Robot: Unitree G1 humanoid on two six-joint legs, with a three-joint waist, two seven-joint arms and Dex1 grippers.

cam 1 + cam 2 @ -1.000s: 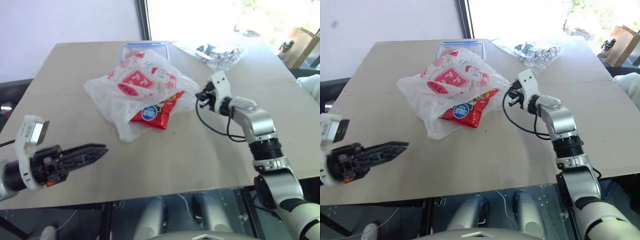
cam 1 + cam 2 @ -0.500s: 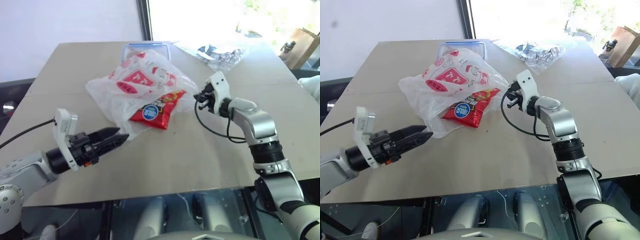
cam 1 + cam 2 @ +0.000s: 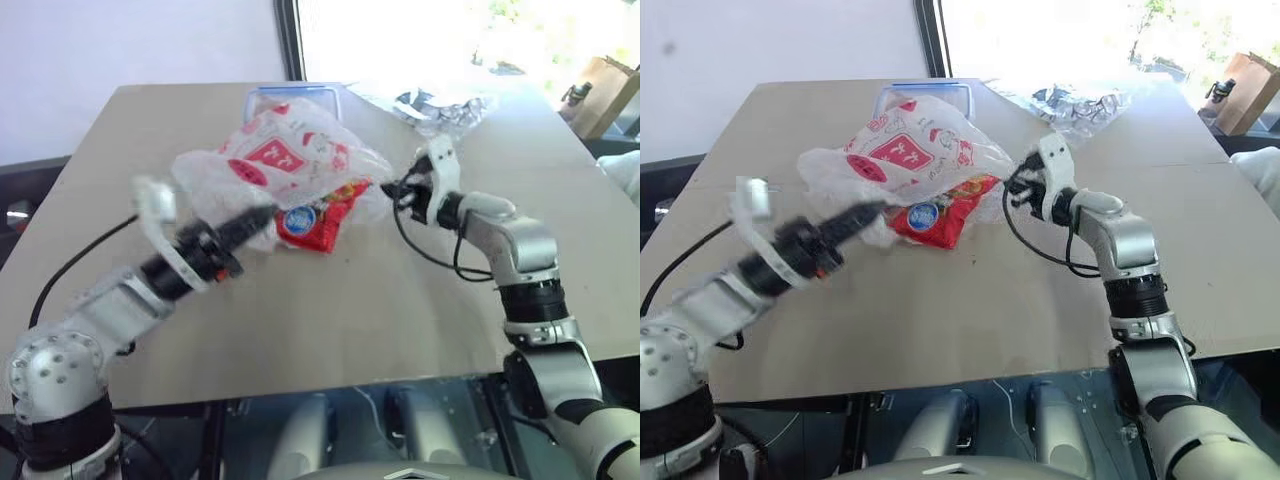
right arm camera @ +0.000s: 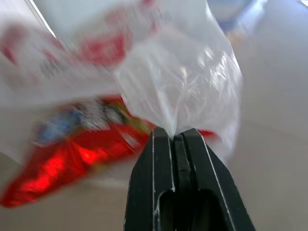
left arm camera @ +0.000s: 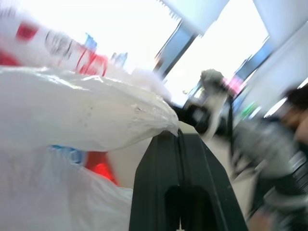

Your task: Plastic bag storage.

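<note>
the plastic bag (image 3: 285, 160) is seen in the upper middle of the left eye view, bunched on the counter (image 3: 330, 320), its long axis running from left to right across the frame. it is held at both ends. the right end effector (image 4: 174, 132) is closed on a pinch of the bag's film, with the film rising straight out of the shut fingertips in the right wrist view. the left end effector (image 5: 179, 137) is closed too, and in the left wrist view a fold of the bag appears to be caught at its tip, though blur leaves that grip less certain. the bag thus lies between the two end effectors, each at its own end, neither nearer than the other. a red snack packet (image 3: 318, 222) lies under the bag's near edge, between the two end effectors, and could be dragged along. a blue-rimmed container (image 3: 290, 95) sits just behind the bag, and a clear bag with dark contents (image 3: 445, 108) lies at the upper right. open counter is left toward the bottom of the frame, so room for gathering or folding is judged to lie there.
</note>
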